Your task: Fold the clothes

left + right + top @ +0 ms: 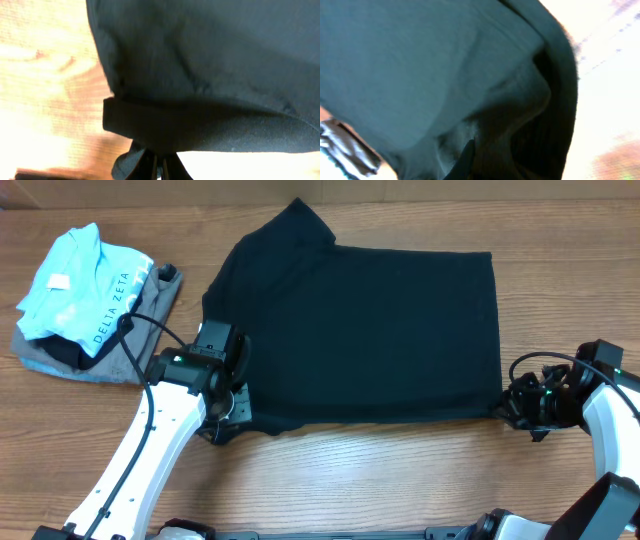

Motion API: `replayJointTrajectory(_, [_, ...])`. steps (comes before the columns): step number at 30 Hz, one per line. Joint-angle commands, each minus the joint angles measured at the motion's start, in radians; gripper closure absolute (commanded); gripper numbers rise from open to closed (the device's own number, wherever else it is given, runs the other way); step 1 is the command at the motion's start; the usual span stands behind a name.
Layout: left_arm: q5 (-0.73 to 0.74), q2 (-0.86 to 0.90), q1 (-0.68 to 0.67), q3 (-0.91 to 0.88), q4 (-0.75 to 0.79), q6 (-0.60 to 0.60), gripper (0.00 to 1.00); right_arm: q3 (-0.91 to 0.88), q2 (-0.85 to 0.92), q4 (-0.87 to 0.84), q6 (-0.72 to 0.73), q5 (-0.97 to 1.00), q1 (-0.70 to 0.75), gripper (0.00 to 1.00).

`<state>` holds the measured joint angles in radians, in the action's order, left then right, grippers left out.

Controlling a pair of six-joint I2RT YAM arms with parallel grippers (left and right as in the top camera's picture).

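While both arms come in from the bottom of the overhead frame, the action is all along the lower edge of the black T-shirt.

The left gripper sits at the shirt's lower left corner, clamped down on the fabric. In the left wrist view its fingers are pressed together at the bottom of the frame, with a bit of black cloth pinched between them and a folded-over hem just above. The right gripper is at the lower right corner, touching the shirt's edge. Its own camera is pretty much smothered in dark cloth, bunched up right around the fingers, so it looks closed on that corner too.

The shirt lies spread flat across the middle of the wooden table, with one sleeve poking up toward the top of the frame.

Off in the upper left, well apart from the shirt, a light blue shirt lettered "DELTA ZETA" lies on top of a grey garment.
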<state>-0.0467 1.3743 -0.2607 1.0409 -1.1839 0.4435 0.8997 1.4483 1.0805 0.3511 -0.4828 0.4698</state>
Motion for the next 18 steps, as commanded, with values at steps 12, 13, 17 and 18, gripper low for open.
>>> replayJointTrajectory(12, [-0.148, -0.017, 0.007, 0.023, 0.286, -0.247, 0.89, 0.021, -0.012, -0.259, 0.175, -0.062, -0.007, 0.96])
replayJointTrajectory(13, [-0.168, -0.017, 0.007, 0.023, 0.295, -0.251, 0.89, 0.02, -0.012, -0.275, 0.178, -0.061, -0.013, 0.96])
replayJointTrajectory(17, [-0.196, -0.015, 0.007, 0.023, 0.328, -0.276, 0.89, 0.015, -0.007, -0.322, 0.209, -0.047, -0.051, 0.96])
replayJointTrajectory(18, [-0.166, -0.015, 0.007, 0.023, 0.327, -0.277, 0.89, 0.011, 0.0, -0.329, 0.228, -0.035, -0.066, 0.96])
